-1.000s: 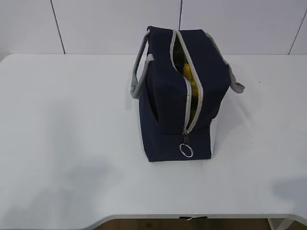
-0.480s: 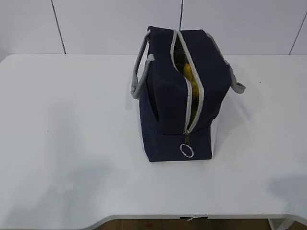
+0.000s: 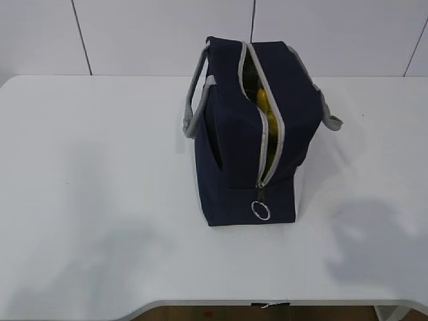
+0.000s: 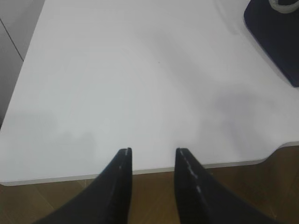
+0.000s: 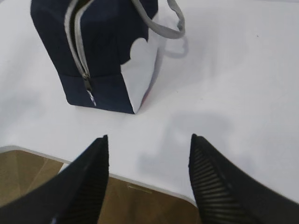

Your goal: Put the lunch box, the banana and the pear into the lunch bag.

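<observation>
The navy lunch bag (image 3: 231, 144) stands upright in the middle of the white table, its grey zipper partly open with the ring pull (image 3: 259, 210) hanging at the front. Yellow fruit, seemingly the banana (image 3: 265, 107), shows through the gap; I cannot make out the pear or the lunch box. The bag also shows in the right wrist view (image 5: 100, 51) and its corner in the left wrist view (image 4: 275, 37). My left gripper (image 4: 153, 151) is open and empty over the table's front left edge. My right gripper (image 5: 148, 139) is open and empty over the front right edge. Neither gripper shows in the exterior view.
The white table (image 3: 100, 167) has a rounded front edge with brown floor (image 5: 135, 207) beyond it. Grey strap handles (image 3: 192, 107) hang on both sides of the bag. A white panelled wall (image 3: 134, 33) stands behind.
The bag has not moved. A shadow has spread over the table's front right part, growing larger than before.
</observation>
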{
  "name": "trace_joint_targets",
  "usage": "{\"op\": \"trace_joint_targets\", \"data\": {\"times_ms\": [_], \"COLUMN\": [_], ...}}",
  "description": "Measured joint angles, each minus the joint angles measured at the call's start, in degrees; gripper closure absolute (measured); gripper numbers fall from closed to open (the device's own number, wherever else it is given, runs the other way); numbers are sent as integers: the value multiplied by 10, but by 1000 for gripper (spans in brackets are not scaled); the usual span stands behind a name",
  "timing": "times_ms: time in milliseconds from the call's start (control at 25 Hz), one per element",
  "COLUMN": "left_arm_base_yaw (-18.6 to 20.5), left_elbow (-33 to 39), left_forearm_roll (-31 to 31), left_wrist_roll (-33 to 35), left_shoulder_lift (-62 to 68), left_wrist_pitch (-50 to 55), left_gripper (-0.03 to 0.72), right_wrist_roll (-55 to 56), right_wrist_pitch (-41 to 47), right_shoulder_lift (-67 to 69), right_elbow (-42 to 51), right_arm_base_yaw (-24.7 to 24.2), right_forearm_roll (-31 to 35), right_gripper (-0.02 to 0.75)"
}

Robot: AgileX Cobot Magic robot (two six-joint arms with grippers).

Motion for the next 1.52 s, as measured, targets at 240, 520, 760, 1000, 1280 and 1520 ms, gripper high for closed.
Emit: {"op": "trace_joint_targets", "data": {"times_ms": [240, 520, 760, 1000, 1280, 1520], "left_arm_base_yaw": [0, 9, 9, 9, 9, 9], "left_elbow": [0, 0, 0, 0, 0, 0], "left_forearm_roll": [0, -1, -1, -1, -1, -1], "left_wrist_roll": [0, 0, 0, 0, 0, 0], "left_shoulder_lift": [0, 0, 0, 0, 0, 0], "left_wrist_pitch": [-1, -1, -1, -1, -1, -1], "left_gripper": [450, 450, 449, 449, 449, 449], "right_wrist_roll": [-121, -321, -548, -747, -980, -1116], "right_wrist_pitch": [-64, -87, -100, -109, -73, -44], "right_shoulder_lift": [79, 192, 304, 424, 574, 673], "right_elbow": [0, 19, 22, 22, 22, 22], "right_arm_base_yaw": [0, 0, 0, 0, 0, 0], "right_forearm_roll": [93, 249, 399, 535, 698, 804], "right_gripper": [295, 295, 295, 295, 295, 295]}}
